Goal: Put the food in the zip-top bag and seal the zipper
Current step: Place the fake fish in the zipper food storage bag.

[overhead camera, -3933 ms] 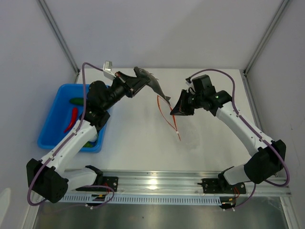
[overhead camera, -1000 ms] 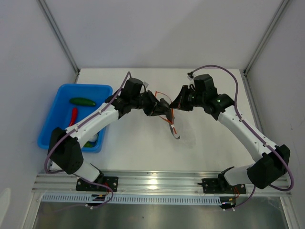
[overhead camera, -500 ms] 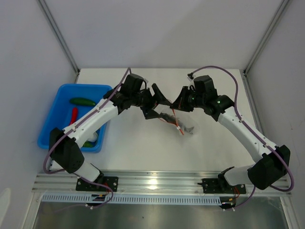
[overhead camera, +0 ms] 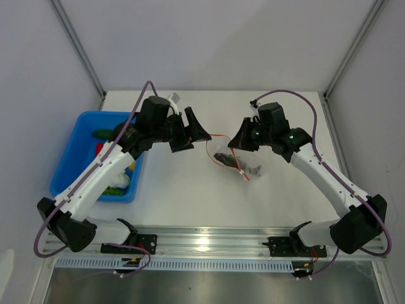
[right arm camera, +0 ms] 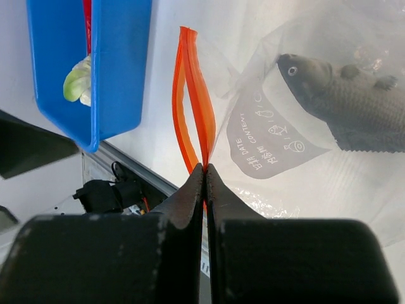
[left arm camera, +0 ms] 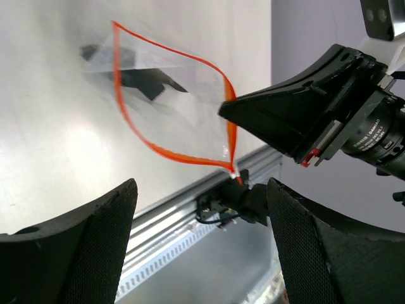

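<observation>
One toy fish point(right arm camera: 342, 101) in, several pieces to go. Working the rig remotely, I see the zip-top bag point(overhead camera: 239, 163) lying near bench point(overhead camera: 190, 202) ctr w/ the grey fish inside and its mouth gaping.

The right jaws are pressed together on one side of the zipper point(right arm camera: 190, 95). They pinch one half of the orange-red strip partway along, and that spot looks lifted off the bench. The wrist cam shows the two halves bowed well apart.

The left jaws stand spread wide and empty near the bag's mouth, on the tray side, touching nothing.

In the blue tray point(overhead camera: 73, 142) at the bench's left edge, the cucumber point(overhead camera: 103, 134), chili point(overhead camera: 98, 150) and leafy veg point(overhead camera: 117, 185) wait. The left arm point(overhead camera: 107, 168) hides part of the tray, so I can't tell what else is in there.

My read: early stage, approx one item bagged. Left to do: fetch the rest from the tray, drop each piece through the open mouth, then run the zipper shut end to end.
</observation>
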`<state>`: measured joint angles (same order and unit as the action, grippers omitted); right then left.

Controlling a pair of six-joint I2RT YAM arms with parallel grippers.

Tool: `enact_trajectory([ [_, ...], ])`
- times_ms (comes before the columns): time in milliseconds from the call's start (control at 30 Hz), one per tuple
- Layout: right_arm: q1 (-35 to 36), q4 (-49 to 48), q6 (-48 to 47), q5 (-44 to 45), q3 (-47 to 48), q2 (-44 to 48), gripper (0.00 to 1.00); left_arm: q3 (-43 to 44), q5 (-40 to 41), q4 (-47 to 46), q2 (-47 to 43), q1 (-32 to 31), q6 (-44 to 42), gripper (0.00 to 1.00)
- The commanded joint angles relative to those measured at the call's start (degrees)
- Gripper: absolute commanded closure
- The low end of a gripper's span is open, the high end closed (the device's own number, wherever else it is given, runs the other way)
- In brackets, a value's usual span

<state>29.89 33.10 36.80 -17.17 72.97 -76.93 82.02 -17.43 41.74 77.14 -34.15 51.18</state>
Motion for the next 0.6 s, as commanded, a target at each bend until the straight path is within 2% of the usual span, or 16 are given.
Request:
enact_trajectory([
  [0,0.3,1.1,-2.6,0.7,0.1,0.4,1.00,1.2,8.4,5.2,-5.2,2.5,-6.1,0.17],
  [100,0.2,2.4,-3.9,1.1,0.2,0.1,1.00,-1.7,11.0,7.4,-8.3,7.2,-7.3,0.17],
  [333,0.3,4.1,-5.1,-0.1,0.1,-0.1,1.00,-9.6,17.1,14.4,-13.9,25.0,-9.7,0.17],
  [400,0.2,4.6,-5.6,-0.1,0.2,-0.2,1.00,-11.3,18.9,18.0,-14.4,28.1,-8.6,0.16],
  [533,0.2,4.8,-5.9,-0.1,0.4,-0.6,1.00,-14.5,25.8,23.9,-15.4,31.7,-4.2,0.00],
  [567,0.2,4.8,-5.9,-0.4,0.4,-0.6,1.00,-15.6,26.9,24.4,-15.6,32.2,-2.9,0.01],
])
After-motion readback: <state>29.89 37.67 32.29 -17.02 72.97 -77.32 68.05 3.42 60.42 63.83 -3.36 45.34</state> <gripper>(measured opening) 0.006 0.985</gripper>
